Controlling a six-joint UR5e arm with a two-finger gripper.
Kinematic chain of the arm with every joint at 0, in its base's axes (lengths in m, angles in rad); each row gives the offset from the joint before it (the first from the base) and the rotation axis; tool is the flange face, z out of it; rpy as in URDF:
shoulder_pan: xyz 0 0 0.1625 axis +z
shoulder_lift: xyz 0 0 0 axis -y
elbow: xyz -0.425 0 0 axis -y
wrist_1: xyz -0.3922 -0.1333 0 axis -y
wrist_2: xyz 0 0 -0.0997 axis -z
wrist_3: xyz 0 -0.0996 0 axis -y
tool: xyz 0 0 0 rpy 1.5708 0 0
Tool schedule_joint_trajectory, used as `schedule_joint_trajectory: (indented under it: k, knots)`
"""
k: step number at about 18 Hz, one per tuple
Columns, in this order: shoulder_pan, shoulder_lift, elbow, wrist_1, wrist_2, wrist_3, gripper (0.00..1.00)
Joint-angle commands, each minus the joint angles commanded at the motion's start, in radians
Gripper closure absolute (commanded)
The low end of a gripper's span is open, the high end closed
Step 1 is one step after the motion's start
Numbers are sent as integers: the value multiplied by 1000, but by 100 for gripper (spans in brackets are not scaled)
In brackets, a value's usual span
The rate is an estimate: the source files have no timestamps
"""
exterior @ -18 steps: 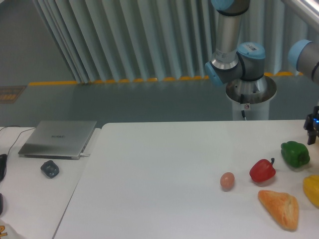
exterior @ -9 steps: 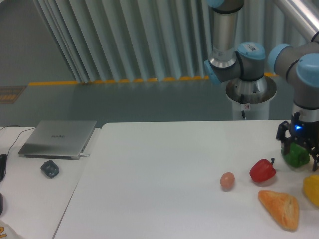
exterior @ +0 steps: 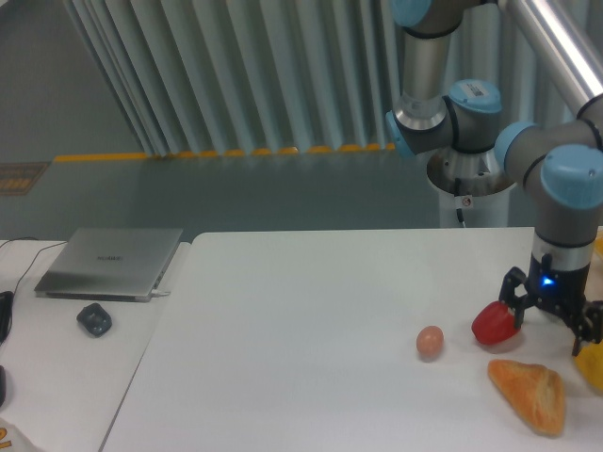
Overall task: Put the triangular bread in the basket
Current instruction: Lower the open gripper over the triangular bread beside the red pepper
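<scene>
- The triangular bread (exterior: 529,395) lies flat on the white table (exterior: 301,320), down in the front right corner.
- The gripper (exterior: 551,316) hangs high above the table, behind the bread, with its two fingers spread apart and nothing between them.
- A red pepper (exterior: 494,323) sits by the gripper's one finger, and a bit of yellow pepper (exterior: 594,365) peeks out by the other.
- A small brown egg (exterior: 430,342) rests near the red pepper.
- A laptop (exterior: 111,263) lies far off at the other side.
</scene>
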Motion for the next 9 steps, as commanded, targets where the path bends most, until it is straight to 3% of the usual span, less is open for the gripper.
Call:
schedule_joint_trajectory:
  k: [9]
  knots:
    - [-8, -57, -2, 22, 6, 14, 0]
